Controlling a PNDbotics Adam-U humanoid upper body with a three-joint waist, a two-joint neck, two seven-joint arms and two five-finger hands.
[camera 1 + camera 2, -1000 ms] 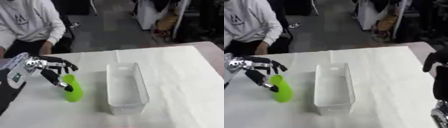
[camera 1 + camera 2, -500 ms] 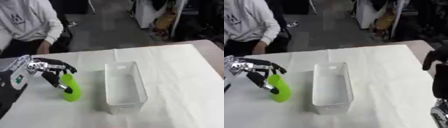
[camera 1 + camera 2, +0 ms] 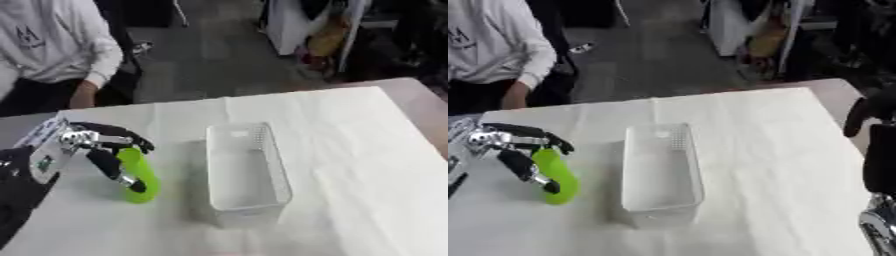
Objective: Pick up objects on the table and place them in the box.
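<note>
The robot's left hand (image 3: 96, 150) has its fingers and thumb curled around a bright green cylinder (image 3: 137, 175) standing on the white-covered table (image 3: 350, 150), left of the empty white box (image 3: 247, 172). To do this well, lift it clear of the rim before carrying it rightward over the box. The right hand (image 3: 877, 145) shows at the right edge; I cannot tell its finger state.

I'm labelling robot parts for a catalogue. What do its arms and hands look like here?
The left hand has black fingers on a shiny silver metal frame, with a black forearm carrying a white label. The right hand is black, and silver metal shows lower on its arm.
</note>
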